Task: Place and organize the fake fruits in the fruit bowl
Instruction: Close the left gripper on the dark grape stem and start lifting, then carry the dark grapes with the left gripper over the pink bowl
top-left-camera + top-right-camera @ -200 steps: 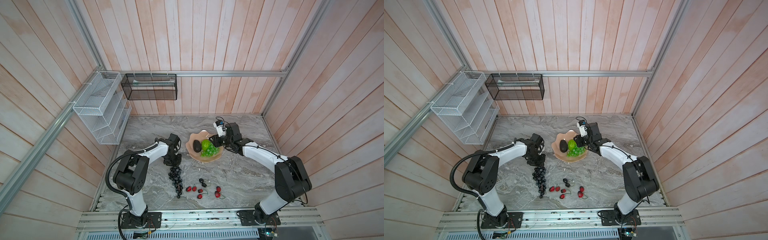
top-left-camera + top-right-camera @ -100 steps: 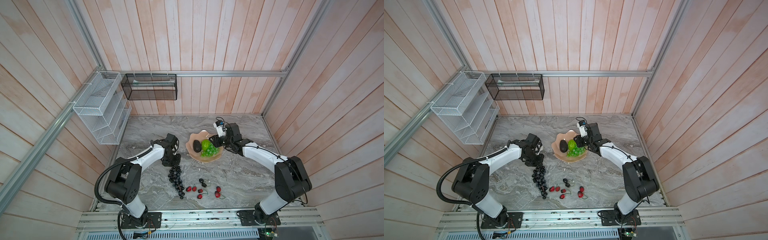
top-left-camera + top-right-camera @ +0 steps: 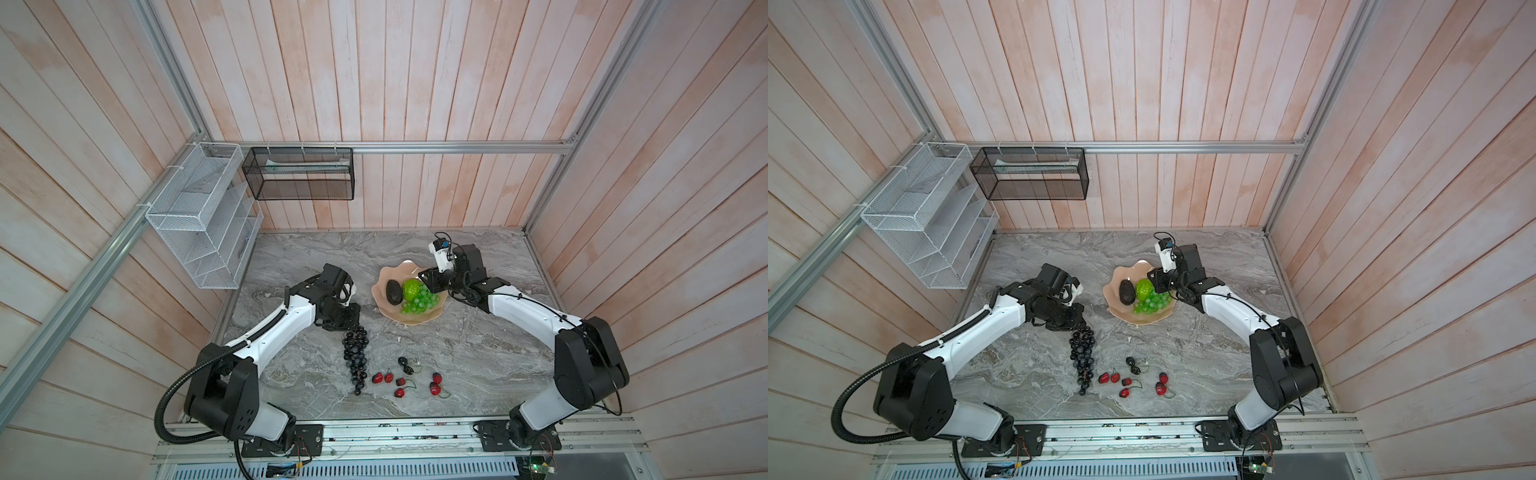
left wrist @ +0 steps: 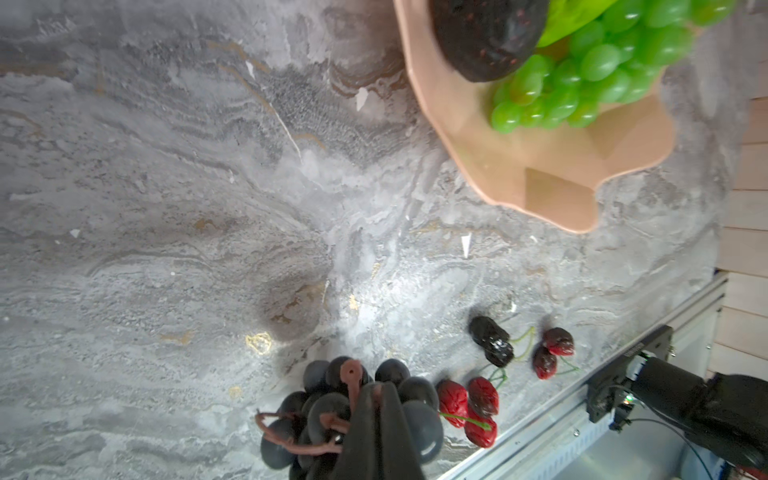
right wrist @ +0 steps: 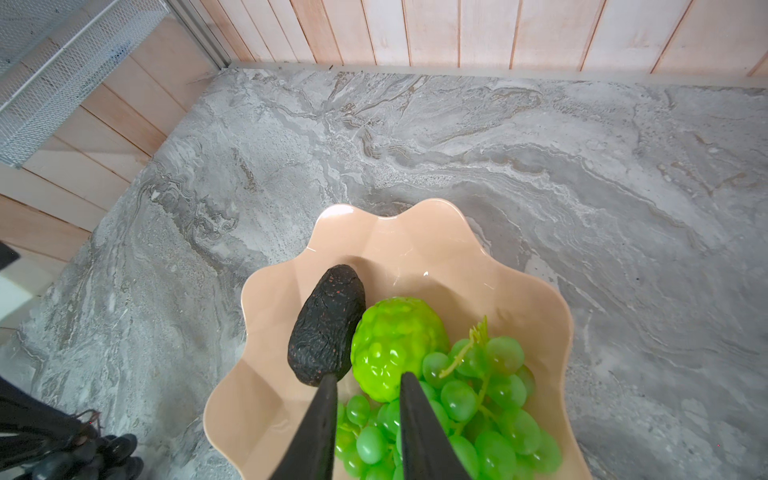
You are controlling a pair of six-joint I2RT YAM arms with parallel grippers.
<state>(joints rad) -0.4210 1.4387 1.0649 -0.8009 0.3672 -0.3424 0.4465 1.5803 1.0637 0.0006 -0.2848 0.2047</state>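
The dark purple grape bunch (image 3: 355, 357) (image 3: 1082, 357) is being lifted by its stem, its upper end off the marble. My left gripper (image 3: 352, 327) (image 4: 376, 392) is at the bunch's far end, shut on its brown stem. The peach fruit bowl (image 3: 395, 270) (image 5: 395, 241) holds the black avocado (image 3: 393, 291) (image 5: 328, 324), the bright green knobbly fruit (image 3: 411, 289) (image 5: 395, 340) and the green grape bunch (image 3: 419, 303) (image 5: 478, 399). My right gripper (image 3: 428, 282) (image 5: 368, 376) hovers over the bowl with its fingers apart and nothing between them. Several red and black cherries (image 3: 399, 380) (image 4: 469, 403) lie near the table's front edge.
A white wire rack (image 3: 199, 216) hangs on the left wall and a black mesh basket (image 3: 299, 174) on the back wall. A metal rail (image 3: 395, 432) runs along the table's front edge, close to the cherries.
My left gripper has closed on the purple bunch's stem, and the left arm's elbow has swung outward. The right arm and the bowl's fruits have not moved.
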